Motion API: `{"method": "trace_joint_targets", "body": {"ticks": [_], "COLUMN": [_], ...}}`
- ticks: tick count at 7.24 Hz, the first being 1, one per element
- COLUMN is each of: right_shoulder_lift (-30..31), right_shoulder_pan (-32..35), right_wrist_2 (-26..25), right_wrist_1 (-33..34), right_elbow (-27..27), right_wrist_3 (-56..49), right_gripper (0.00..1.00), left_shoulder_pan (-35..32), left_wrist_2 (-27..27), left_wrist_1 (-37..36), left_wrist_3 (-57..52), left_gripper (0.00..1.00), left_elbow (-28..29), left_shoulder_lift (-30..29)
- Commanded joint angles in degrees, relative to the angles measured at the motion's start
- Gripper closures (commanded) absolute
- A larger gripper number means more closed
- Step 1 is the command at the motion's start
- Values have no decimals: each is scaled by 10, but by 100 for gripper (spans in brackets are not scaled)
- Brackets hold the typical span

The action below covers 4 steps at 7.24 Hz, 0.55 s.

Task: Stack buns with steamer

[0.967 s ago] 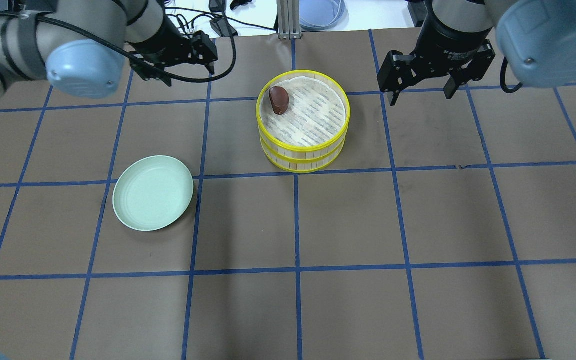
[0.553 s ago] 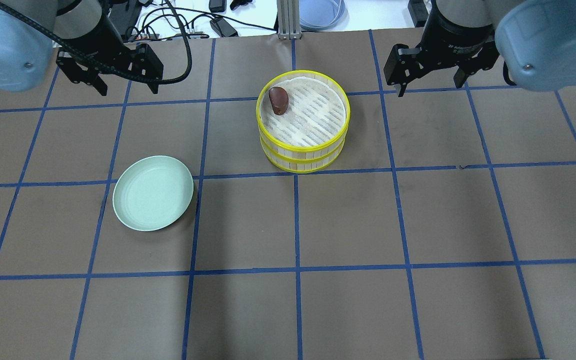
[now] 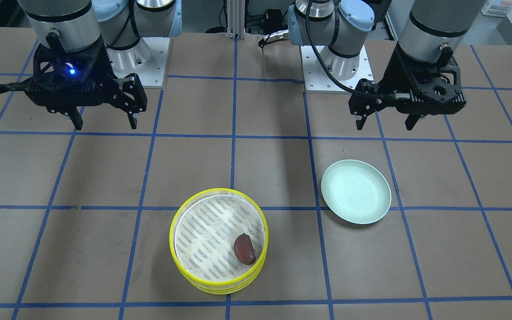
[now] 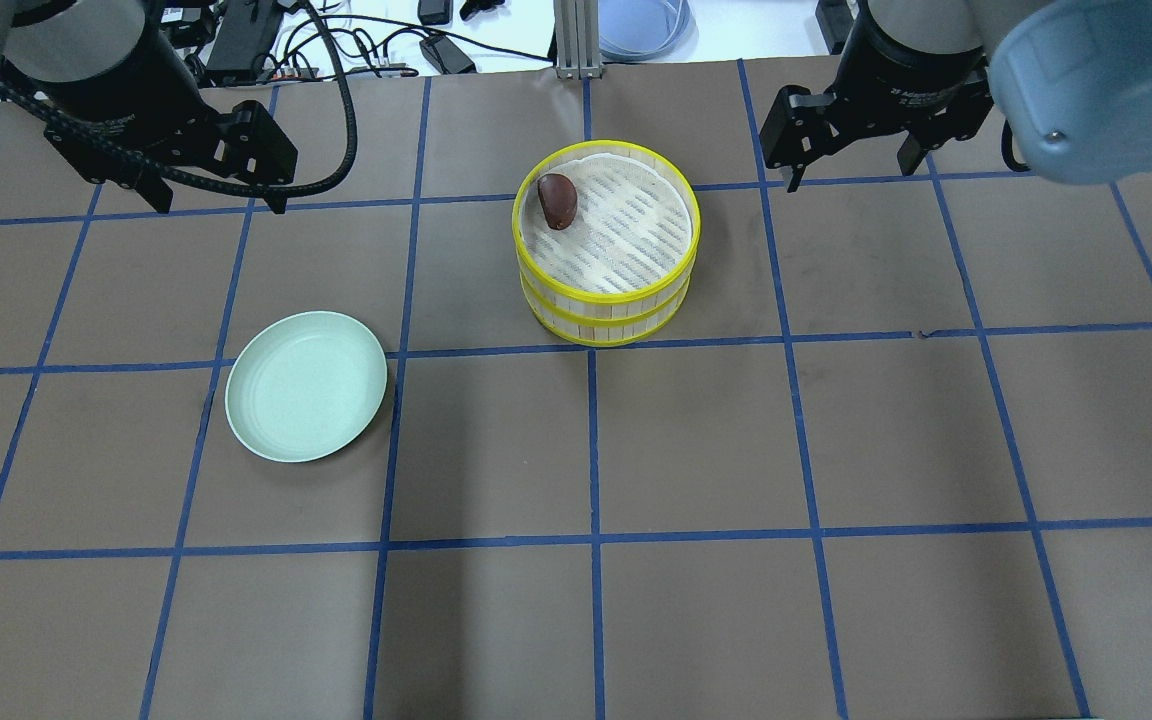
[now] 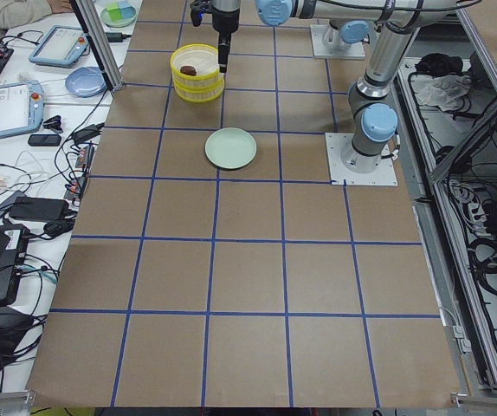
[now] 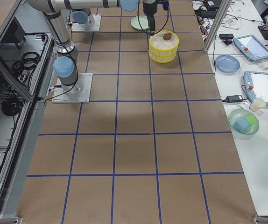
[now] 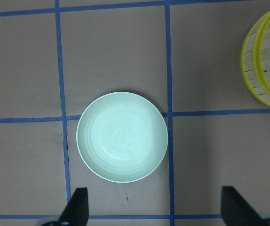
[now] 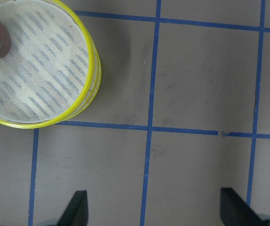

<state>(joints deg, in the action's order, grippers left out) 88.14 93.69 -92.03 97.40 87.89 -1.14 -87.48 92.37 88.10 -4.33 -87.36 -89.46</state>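
Both pincers are hanging wide open with nothing in them, the left gripper [image 4: 219,195] near the green plate [image 4: 305,385], the right gripper [image 4: 848,170] beside the stacked steamer [image 4: 604,303], whose top tray is holding the reddish-brown bun [image 4: 558,201].

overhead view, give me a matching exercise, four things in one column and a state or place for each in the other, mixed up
Things
1. dark bun
2. mint-green plate
3. steamer trays
4. left gripper

States or places
A. open, holding nothing
B. stacked one on the other
C. lying on woven mesh close to a yellow rim
D. bare, flat on the table

Pairs: 1-C, 2-D, 3-B, 4-A
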Motion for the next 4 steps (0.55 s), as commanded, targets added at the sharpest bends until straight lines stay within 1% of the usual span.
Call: {"method": "trace_joint_targets", "body": {"ticks": [1,4], "right_shoulder_lift": [-2,-3], "right_shoulder_pan": [0,0], "right_wrist_2": [4,4], "right_wrist_1": [-1,-1], "right_elbow": [1,1], "right_wrist_3": [0,-1], "right_gripper": [0,0], "left_shoulder_pan": [-1,0], "left_wrist_2": [-4,-8], "left_wrist_1": [1,1], "left_wrist_3": [-1,-4], "left_gripper": [0,0], "left_elbow": [-5,-6], "left_shoulder_lift": [9,7]}}
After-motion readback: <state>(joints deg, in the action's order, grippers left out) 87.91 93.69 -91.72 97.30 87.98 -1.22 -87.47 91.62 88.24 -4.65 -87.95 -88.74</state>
